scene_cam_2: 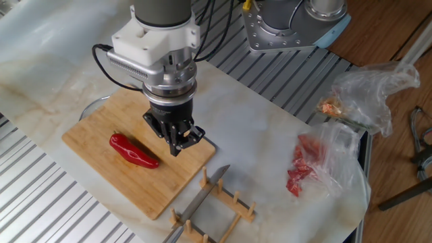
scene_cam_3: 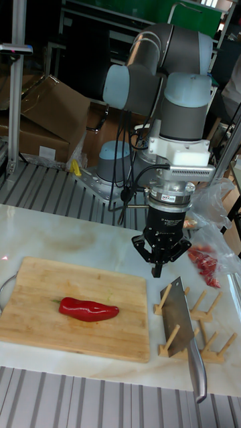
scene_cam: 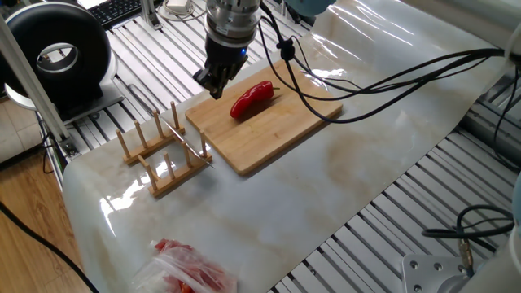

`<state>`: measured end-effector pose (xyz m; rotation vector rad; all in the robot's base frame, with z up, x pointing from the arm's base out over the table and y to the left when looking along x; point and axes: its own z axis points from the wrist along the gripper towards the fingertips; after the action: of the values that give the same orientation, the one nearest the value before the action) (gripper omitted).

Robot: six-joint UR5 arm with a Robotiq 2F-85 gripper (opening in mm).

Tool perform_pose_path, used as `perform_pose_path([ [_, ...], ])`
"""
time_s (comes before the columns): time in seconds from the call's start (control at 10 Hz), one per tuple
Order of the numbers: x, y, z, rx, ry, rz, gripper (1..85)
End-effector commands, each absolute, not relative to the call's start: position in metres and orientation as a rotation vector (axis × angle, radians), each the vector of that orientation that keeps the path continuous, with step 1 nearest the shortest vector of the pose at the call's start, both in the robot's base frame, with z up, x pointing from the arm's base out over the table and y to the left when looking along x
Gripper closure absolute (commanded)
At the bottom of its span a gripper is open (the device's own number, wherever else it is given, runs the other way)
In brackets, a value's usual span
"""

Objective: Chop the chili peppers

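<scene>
One whole red chili pepper (scene_cam: 251,99) (scene_cam_2: 133,150) (scene_cam_3: 88,309) lies on the bamboo cutting board (scene_cam: 277,130) (scene_cam_2: 162,182) (scene_cam_3: 40,294). My gripper (scene_cam: 213,88) (scene_cam_2: 177,147) (scene_cam_3: 159,269) hangs point down over the board's edge nearest the knife rack, a short way from the pepper and not touching it. Its fingers are pressed together with nothing between them. A cleaver (scene_cam: 186,140) (scene_cam_2: 199,199) (scene_cam_3: 179,314) stands blade-up in a wooden rack (scene_cam: 159,159) (scene_cam_2: 223,216) (scene_cam_3: 201,348) beside the board.
A clear plastic bag showing red (scene_cam: 191,273) (scene_cam_2: 307,169) (scene_cam_3: 204,257) lies on the marble sheet beyond the rack. Black cables (scene_cam: 391,73) trail from the arm across the table. A black round device (scene_cam: 57,53) sits at one corner.
</scene>
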<state>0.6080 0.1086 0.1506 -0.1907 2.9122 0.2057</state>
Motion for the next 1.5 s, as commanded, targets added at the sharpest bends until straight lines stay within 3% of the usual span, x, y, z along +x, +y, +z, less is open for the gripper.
perform_pose_path([
  [0.0, 0.605, 0.104, 0.152, -0.196, 2.925, 0.189, 84.3],
  [0.7, 0.554, 0.084, 0.145, -0.261, 3.125, 0.102, 84.3],
  [1.4, 0.606, 0.146, 0.151, -0.144, 3.114, 0.120, 84.3],
])
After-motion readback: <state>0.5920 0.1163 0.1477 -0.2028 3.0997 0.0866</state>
